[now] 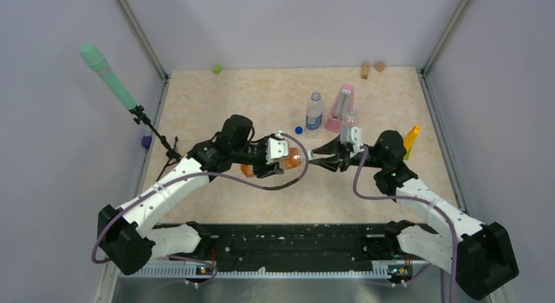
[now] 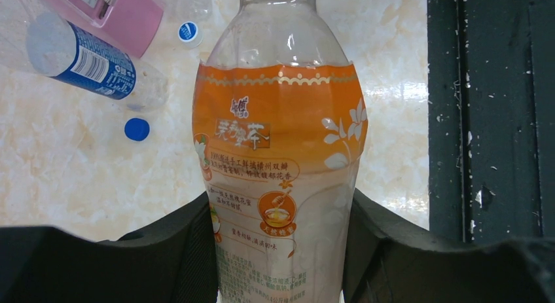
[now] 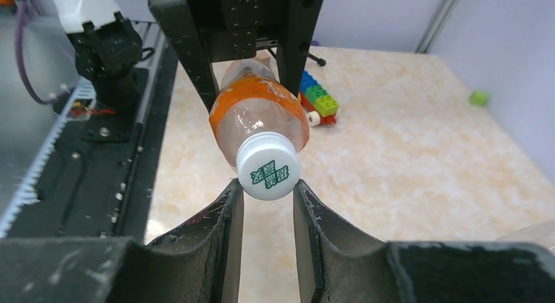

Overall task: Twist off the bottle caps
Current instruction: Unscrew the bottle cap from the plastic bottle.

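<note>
My left gripper (image 1: 275,160) is shut on the orange-tinted bottle (image 2: 278,139) and holds it sideways above the table, neck toward the right arm. Its white cap (image 3: 268,175) with green print faces my right gripper (image 3: 268,192). That gripper is mostly shut, its two fingertips level with the cap's sides, one on each side. A short clear bottle with a blue label (image 1: 315,113) stands at the back; it also shows in the left wrist view (image 2: 85,57). A dark blue cap (image 1: 298,129) lies loose beside it. A small white cap (image 2: 188,31) lies near the pink metronome (image 1: 341,106).
A yellow object (image 1: 411,138) stands by the right arm. A green cube (image 1: 216,69) and brown blocks (image 1: 365,70) lie at the far edge. Toy bricks (image 3: 318,101) lie under the left arm. A green microphone on a stand (image 1: 108,77) is at the left wall.
</note>
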